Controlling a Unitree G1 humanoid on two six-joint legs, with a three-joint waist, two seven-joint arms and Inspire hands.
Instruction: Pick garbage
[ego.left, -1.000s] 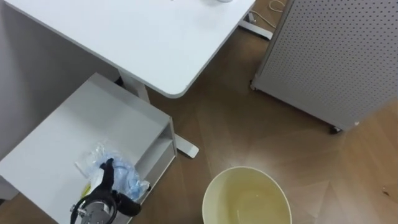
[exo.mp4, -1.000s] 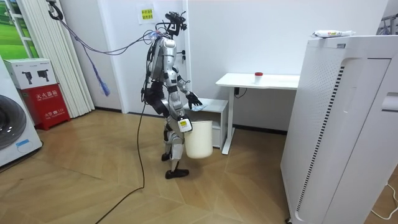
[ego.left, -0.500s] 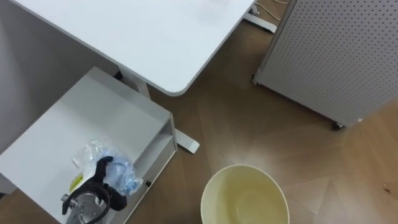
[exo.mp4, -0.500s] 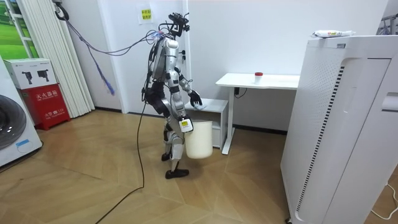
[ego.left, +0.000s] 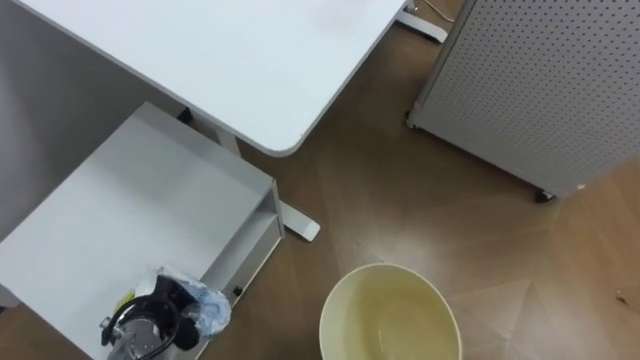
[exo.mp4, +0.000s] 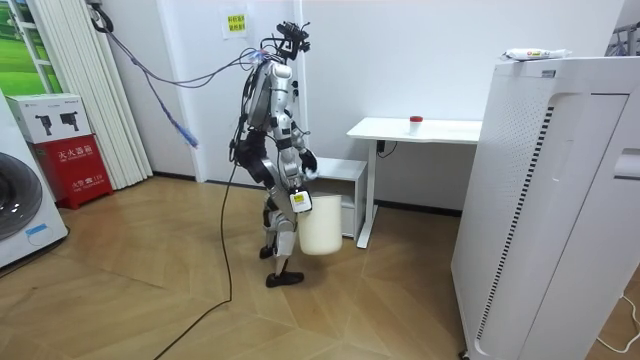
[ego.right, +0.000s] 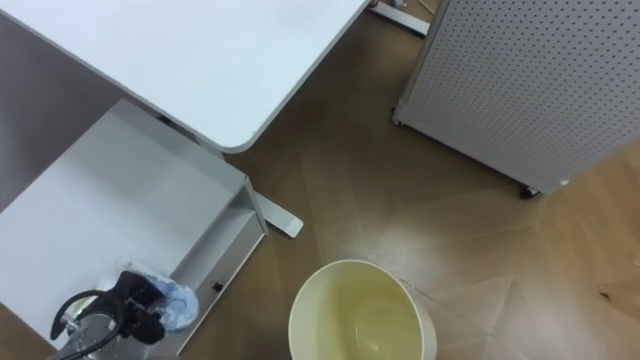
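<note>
The garbage (ego.left: 207, 310) is a crumpled bundle of clear and blue plastic with a bit of yellow. It lies at the near edge of a low white cabinet (ego.left: 130, 200). My left hand (ego.left: 150, 320) comes in from the lower left, its dark fingers curled round the bundle (ego.right: 178, 300). A round cream bin (ego.left: 330, 300) hangs open from my right hand right of the cabinet, with nothing visible inside. In the room view I stand beside the cabinet with the bin (exo.mp4: 320, 228) at my legs. My right hand (exo.mp4: 297, 200) holds the bin low.
A white desk (ego.left: 250, 60) overhangs the cabinet at the top left, its foot (ego.left: 298, 222) on the wooden floor. A grey perforated panel on castors (ego.left: 540, 90) stands at the upper right. Bare floor lies between them.
My left hand's fingers have gone from stretched over the plastic to curled round it. The bundle has shifted toward the cabinet's near edge. The view has moved slightly.
</note>
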